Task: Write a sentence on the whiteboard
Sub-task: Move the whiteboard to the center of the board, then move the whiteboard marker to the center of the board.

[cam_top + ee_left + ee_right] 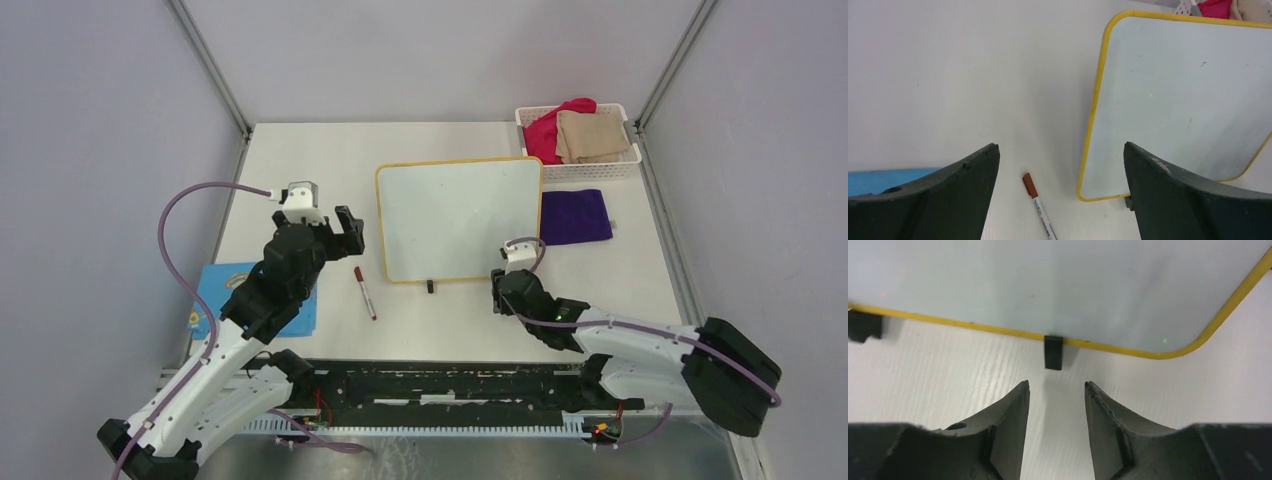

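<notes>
Grey walls close in a white table (pixel 300 160), and the whiteboard (pixel 455 215) stands propped up near its middle, yellow frame all round, glossy face toward me. No words show on it, only a few faint specks, so by my reading the writing has not begun and the whole job remains. Off to the far right a white basket (pixel 590 172) holds pink and tan cloths, with a purple cloth (pixel 575 217) just beside the board's right edge. A blue card (pixel 215 290) sits at the near left, partly hidden under the left arm, its print too small to read. The left gripper (pixel 1061 152) hangs over bare table left of the board, jaws spread wide and holding nothing. The right gripper (pixel 1057 385) has its jaws partly parted and empty, aimed at a black foot (pixel 1053 352) on the board's near edge. A marker (pixel 365 293) with a reddish cap lies untouched between card and board; its lower end is cut off in the left wrist view.
</notes>
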Action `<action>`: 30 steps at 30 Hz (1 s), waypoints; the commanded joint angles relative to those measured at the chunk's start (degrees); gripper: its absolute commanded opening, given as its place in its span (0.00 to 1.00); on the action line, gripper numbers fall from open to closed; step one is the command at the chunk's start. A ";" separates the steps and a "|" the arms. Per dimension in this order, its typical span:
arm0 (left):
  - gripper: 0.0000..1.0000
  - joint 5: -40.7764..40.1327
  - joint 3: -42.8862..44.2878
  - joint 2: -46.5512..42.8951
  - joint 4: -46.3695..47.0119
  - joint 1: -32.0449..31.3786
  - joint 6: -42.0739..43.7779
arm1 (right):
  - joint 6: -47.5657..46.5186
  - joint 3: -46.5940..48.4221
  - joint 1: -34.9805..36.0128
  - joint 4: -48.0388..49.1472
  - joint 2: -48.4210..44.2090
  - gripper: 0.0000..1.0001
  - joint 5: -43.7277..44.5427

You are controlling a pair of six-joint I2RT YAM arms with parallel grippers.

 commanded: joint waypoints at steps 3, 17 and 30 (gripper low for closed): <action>0.99 5.73 -1.49 -3.08 6.86 -0.07 0.96 | -5.71 0.03 6.83 -10.21 -14.33 0.50 -1.33; 0.99 10.75 -6.53 -13.65 15.05 -0.27 4.23 | -19.24 15.88 25.79 5.36 5.07 0.50 -6.17; 1.00 6.43 -6.68 -17.80 15.09 -0.50 4.19 | -15.79 34.46 26.01 8.24 28.84 0.51 -4.82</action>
